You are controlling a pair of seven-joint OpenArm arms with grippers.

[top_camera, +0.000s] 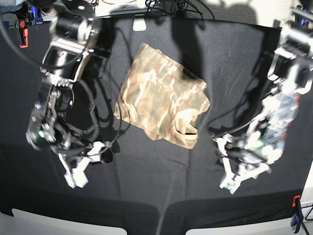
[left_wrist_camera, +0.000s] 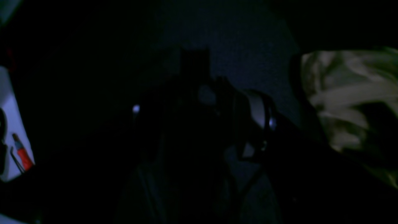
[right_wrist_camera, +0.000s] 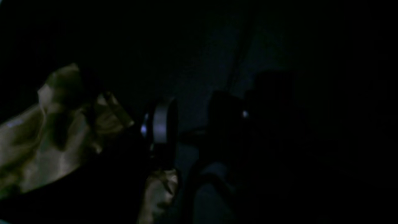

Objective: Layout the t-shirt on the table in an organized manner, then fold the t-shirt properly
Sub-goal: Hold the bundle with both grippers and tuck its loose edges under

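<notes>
Base view, nearest edge first: a red clamp (top_camera: 295, 201) with a blue one just beside it grips the black-covered surface (top_camera: 161, 196) at the near corner on the view's right. Slightly farther in, both grippers hang low over bare black cloth, well apart from each other. The right gripper (top_camera: 78, 169), on this view's left, shows pale fingers spread a little; the left gripper (top_camera: 240, 175), on the view's right, shows its white fingers splayed, with nothing between them. Neither touches the garment.

Farther back, between the two arms, the t-shirt (top_camera: 164, 98) lies crumpled in a rough diamond near the middle of the surface, its camouflage side up, one fold at the near corner curling to show a dark opening. Sleeves and collar cannot be made out. At the far edge sit another red clamp (top_camera: 22, 37) and dark cables (top_camera: 168, 7), cut off by the frame.

Both wrist views are almost black. In the left wrist view only a patch of the t-shirt (left_wrist_camera: 351, 99) at the frame's right edge, a pale surface with something red on it at the left edge, and faint glints of the gripper body show. In the right wrist view the t-shirt (right_wrist_camera: 49, 133) fills the lower left corner; the fingers there are too dark to read.
</notes>
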